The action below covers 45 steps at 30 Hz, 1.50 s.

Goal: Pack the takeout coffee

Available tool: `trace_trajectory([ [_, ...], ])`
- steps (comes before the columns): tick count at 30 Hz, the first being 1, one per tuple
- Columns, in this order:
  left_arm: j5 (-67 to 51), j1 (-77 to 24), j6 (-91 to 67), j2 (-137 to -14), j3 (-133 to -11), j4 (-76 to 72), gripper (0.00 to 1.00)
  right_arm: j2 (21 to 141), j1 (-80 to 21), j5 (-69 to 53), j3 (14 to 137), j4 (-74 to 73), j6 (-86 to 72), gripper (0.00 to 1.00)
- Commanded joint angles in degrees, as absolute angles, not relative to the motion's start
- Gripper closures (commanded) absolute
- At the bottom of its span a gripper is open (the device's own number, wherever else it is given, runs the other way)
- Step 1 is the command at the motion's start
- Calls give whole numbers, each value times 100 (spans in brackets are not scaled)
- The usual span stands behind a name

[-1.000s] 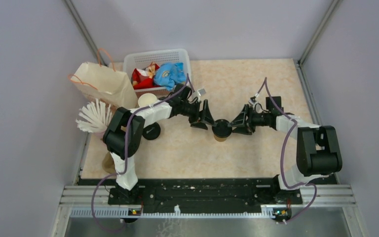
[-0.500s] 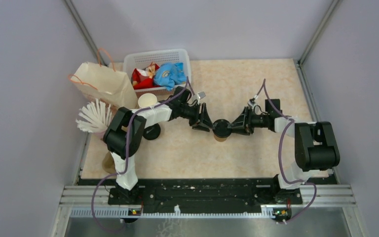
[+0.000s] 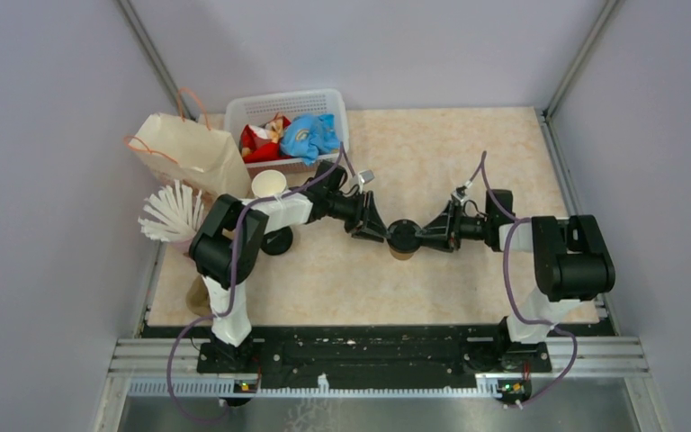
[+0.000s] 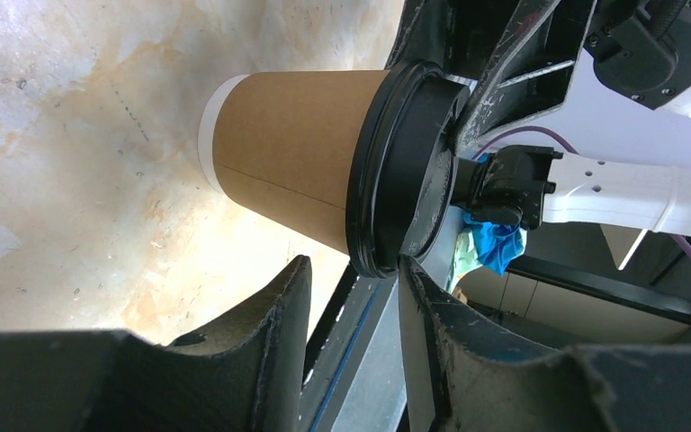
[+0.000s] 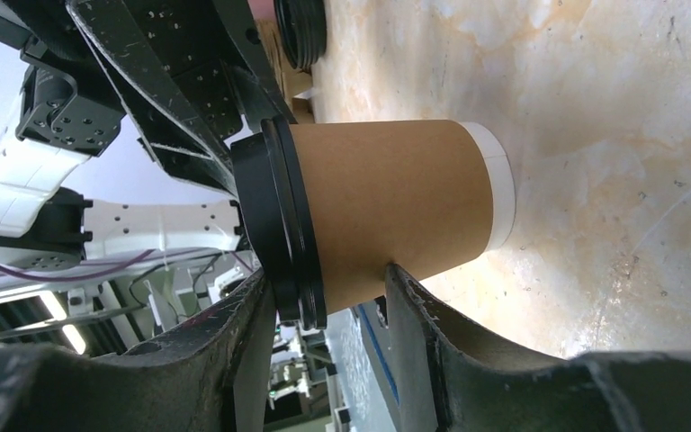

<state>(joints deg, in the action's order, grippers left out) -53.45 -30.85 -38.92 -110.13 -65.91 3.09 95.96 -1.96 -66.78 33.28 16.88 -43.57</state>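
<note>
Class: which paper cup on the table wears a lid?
The brown cup between the left gripper and right gripper, capped in black; the lidless cup beside the white basket shows its pale inside.

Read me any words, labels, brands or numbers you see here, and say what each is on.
No text can be read.
The kraft cup and its black lid show no print.
Any print on the red packet and blue packet in the basket is too small to read.
</note>
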Motion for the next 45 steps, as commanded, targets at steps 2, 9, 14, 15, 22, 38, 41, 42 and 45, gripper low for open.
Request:
trace_trajectory([
  [2,-4310,-3109,-3280,-11251,-5836,843,55,9905,-183,-5889,3086,1083,-3735,54],
  [9,-4907,-3108,-3368,-10721,-6541,885,35,8892,-187,-5933,4013,-671,-3222,35],
  [14,-5136,-3118,-3839,-10687,-6783,515,29,8838,-283,-5954,4174,-845,-3171,31],
  [15,-5176,-3113,-3922,-10718,-6746,406,29,8859,-373,-5926,4170,-799,-3210,31],
  [22,-5368,-3196,-4121,-11199,-6637,114,32,8751,-580,-4968,4477,-1664,-2971,33],
  [38,-5300,-3776,-4748,-11609,-6961,-554,29,6471,-527,-2520,6589,-5135,-2331,23],
  [41,-5231,-3959,-4822,-11842,-7195,-603,29,6104,-527,-2459,6963,-5631,-2341,23],
  [42,-5231,-4034,-4892,-11914,-7251,-699,29,5966,-527,-2501,7015,-5733,-2391,23],
  [45,-5200,-4192,-5041,-12109,-7402,-1012,30,5534,-523,-2595,7078,-5960,-2588,23],
])
